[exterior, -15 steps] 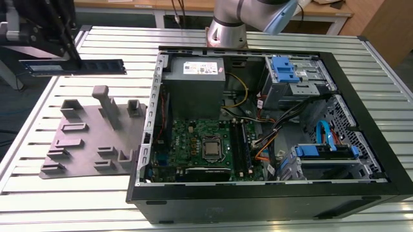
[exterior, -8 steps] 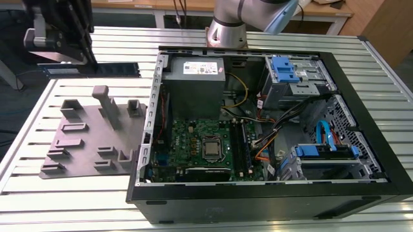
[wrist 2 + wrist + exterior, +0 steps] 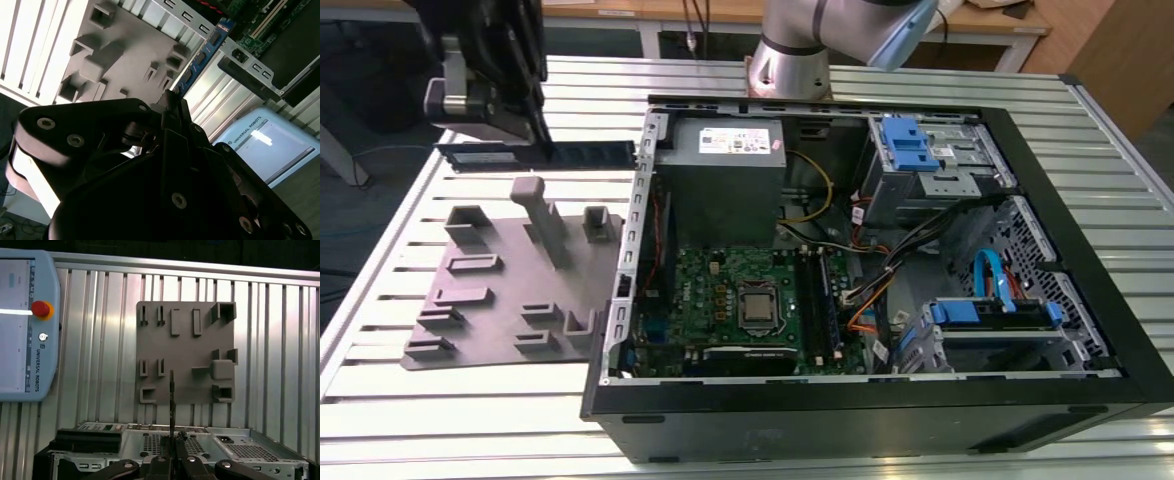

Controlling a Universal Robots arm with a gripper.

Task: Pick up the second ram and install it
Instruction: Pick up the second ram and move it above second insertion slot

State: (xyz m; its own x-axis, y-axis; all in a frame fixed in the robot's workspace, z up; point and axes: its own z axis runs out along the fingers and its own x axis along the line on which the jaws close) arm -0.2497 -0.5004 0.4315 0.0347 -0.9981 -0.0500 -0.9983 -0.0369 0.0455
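Note:
The second ram [image 3: 574, 155] is a long dark stick held level in the air, above the table behind the grey tray [image 3: 480, 300]. My gripper [image 3: 496, 138] is shut on it near its middle, at the exterior view's upper left. In the first wrist view the ram [image 3: 171, 400] shows edge-on as a thin dark line rising from the gripper [image 3: 172, 456], over the tray [image 3: 185, 330]. Blue, with dark chips, the ram [image 3: 200, 57] sticks out past the gripper [image 3: 170, 102] in the second wrist view. The green motherboard [image 3: 720, 285] lies inside the open case, to the exterior view's right of the ram.
The open computer case [image 3: 881, 400] has a power supply [image 3: 720, 155], drive bays [image 3: 927, 150], and cables [image 3: 894, 260] around the board. The memory slots [image 3: 825, 300] run beside the silver chip [image 3: 758, 308]. A teach pendant [image 3: 25, 325] lies on the slatted table [image 3: 100, 365] by the tray.

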